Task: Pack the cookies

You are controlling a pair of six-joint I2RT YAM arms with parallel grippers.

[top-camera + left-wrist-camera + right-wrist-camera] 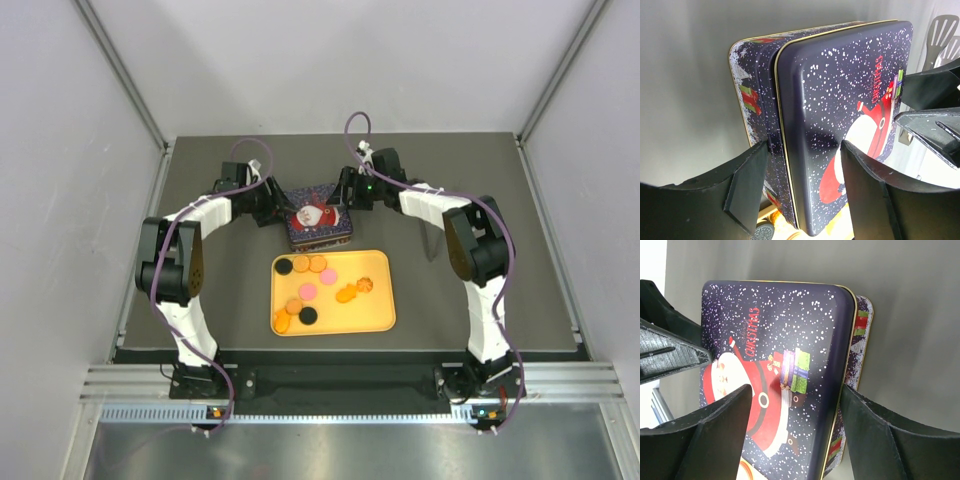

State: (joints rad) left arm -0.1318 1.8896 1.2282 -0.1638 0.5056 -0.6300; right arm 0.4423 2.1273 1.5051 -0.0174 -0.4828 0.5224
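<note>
The cookies [317,264] are small round discs lying flat and loose on the yellow tray [380,315], about ten in all: mostly orange, two pink, two black (one black at the tray's far left corner, the other near its front). They spread over its left and middle part, just in front of the tin [318,222]

I see the tray [381,309] lying on the table [480,180], near the arm bases and about centred between them. The cookies [309,290] lie scattered on it, mostly over its left half and middle. Just beyond the tray's far edge sits the tin [318,227], lid on. The left gripper [272,210] is at the tin's left side and the right gripper [350,196] at its far right corner, each with one finger on either side of the tin's edge.
</note>
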